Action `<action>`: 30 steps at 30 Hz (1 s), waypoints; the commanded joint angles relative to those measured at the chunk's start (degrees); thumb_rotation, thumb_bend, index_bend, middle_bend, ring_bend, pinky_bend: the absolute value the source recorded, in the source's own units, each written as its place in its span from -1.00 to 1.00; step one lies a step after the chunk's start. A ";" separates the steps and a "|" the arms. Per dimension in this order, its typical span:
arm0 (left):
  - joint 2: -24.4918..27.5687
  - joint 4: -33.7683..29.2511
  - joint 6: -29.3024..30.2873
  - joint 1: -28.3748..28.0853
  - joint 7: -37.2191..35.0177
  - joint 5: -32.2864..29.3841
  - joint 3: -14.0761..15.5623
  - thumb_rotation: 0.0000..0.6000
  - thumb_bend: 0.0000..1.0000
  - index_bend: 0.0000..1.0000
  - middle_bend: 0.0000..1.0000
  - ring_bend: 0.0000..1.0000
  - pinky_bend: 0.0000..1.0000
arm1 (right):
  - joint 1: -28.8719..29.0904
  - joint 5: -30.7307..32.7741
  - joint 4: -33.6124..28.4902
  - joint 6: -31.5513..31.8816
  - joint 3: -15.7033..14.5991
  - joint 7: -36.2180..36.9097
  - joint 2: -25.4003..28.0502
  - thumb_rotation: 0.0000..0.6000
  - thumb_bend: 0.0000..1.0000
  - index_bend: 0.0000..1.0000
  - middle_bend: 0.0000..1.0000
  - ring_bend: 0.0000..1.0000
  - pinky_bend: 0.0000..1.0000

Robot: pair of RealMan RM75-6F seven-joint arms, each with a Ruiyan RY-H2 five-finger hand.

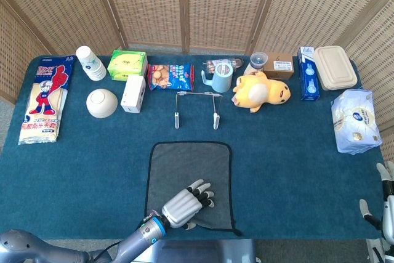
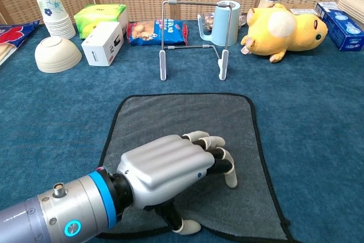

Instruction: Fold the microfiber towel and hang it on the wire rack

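A dark grey microfiber towel (image 1: 191, 164) with a black hem lies flat on the blue table cloth, near the front edge. My left hand (image 1: 183, 205) lies over its front half, palm down, fingertips (image 2: 224, 166) curled onto the cloth. The thumb (image 2: 185, 227) points down at the towel's front hem; nothing is lifted. The wire rack (image 2: 193, 38) stands upright and bare behind the towel, about a hand's length from its far edge. My right hand (image 1: 385, 210) hangs off the table's right front corner, fingers apart, holding nothing; the chest view does not show it.
Behind the rack stand a snack bag (image 1: 170, 76), a light blue jug (image 1: 220, 79) and a yellow plush toy (image 1: 260, 92). A white box (image 1: 133, 93), bowl (image 1: 101, 103), paper cups (image 1: 91, 63) and green box (image 1: 127, 64) are at the back left. A wipes pack (image 1: 353, 121) lies far right.
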 commanded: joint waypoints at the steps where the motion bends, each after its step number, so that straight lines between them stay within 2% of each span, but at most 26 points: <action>1: -0.08 0.24 0.25 0.07 -0.09 0.16 -0.06 1.00 -0.26 -0.40 -0.58 -0.83 -1.00 | -0.05 -0.05 -0.07 0.05 -0.02 0.11 0.03 1.00 -0.38 -0.94 -0.96 -1.00 -1.00; 11: -0.17 0.84 0.81 0.24 -0.56 0.90 0.03 1.00 -0.10 -0.35 -0.56 -0.81 -0.99 | -0.26 -0.30 -0.60 0.38 -0.03 -0.10 0.17 1.00 -0.38 -0.94 -0.96 -1.00 -1.00; 18: -0.22 1.05 1.74 0.73 -0.81 1.21 0.00 1.00 -0.03 -0.09 -0.52 -0.77 -0.95 | -0.38 -0.30 -0.75 0.46 0.02 0.19 0.29 1.00 -0.38 -0.94 -0.96 -1.00 -1.00; 24: -0.26 1.08 3.04 1.32 -0.33 1.38 -0.25 1.00 0.01 0.03 -0.47 -0.75 -0.93 | -0.48 -0.27 -0.92 0.41 -0.02 0.49 0.40 1.00 -0.38 -0.94 -0.96 -1.00 -1.00; 30: -0.26 1.17 2.71 1.08 -1.59 0.45 -1.89 1.00 0.06 0.19 -0.37 -0.69 -0.91 | -0.76 -0.21 -0.98 0.57 -0.10 0.87 0.39 1.00 -0.38 -0.94 -0.96 -1.00 -1.00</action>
